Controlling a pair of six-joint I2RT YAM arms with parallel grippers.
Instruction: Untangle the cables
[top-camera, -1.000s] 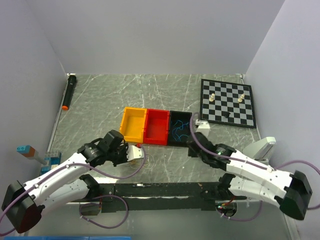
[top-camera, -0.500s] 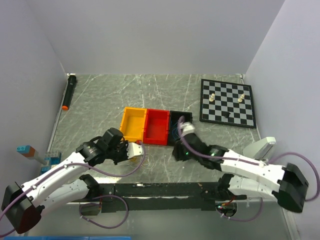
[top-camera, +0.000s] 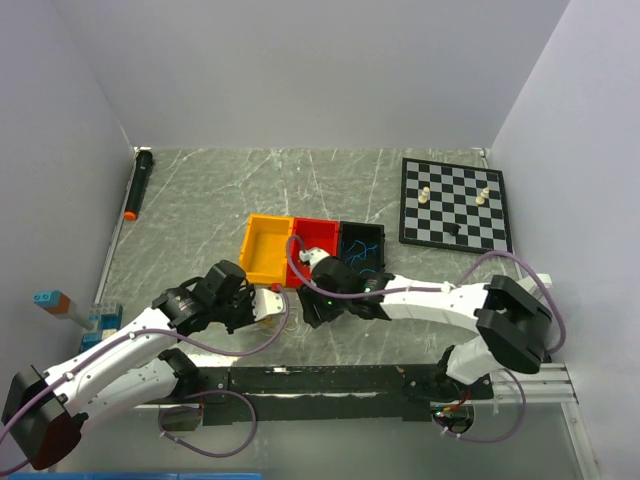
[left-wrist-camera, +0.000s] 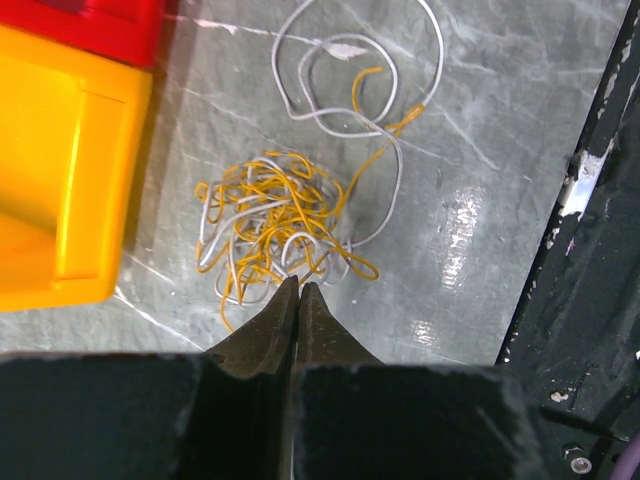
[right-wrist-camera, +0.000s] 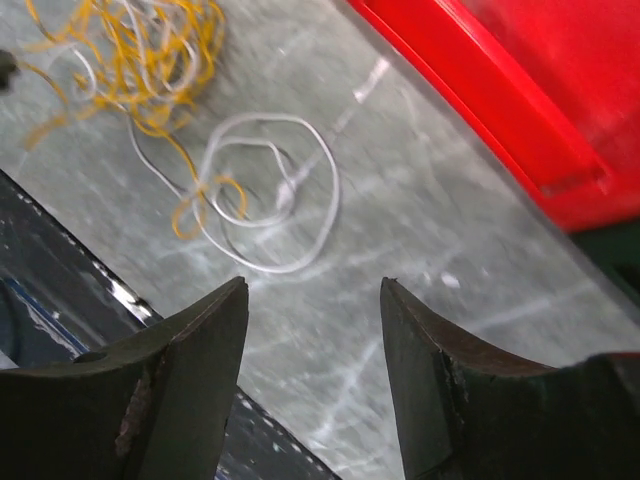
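Two tools work low over the grey marbled surface (top-camera: 200, 200), just in front of a row of three bins. The left tool (left-wrist-camera: 297, 292) has its jaws pressed together, with the tips at the near edge of the yellow and white tangle (left-wrist-camera: 265, 225). Whether a strand is pinched there cannot be told. The right tool (right-wrist-camera: 312, 290) stands with its jaws apart and nothing between them, above the bare surface just beside the white loop (right-wrist-camera: 285, 190). That loop trails out of the tangle, and a yellow end is curled inside it. Both lie near the front walls of the yellow bin (top-camera: 265, 250) and the red bin (top-camera: 325, 238), touching neither. The black bin (top-camera: 362, 226), at the right end of the row, holds the blue cable (top-camera: 360, 250). A chessboard (top-camera: 465, 215) with a few pieces lies at the far right, well apart. A black marker (top-camera: 138, 180) with an orange tip lies along the left wall.
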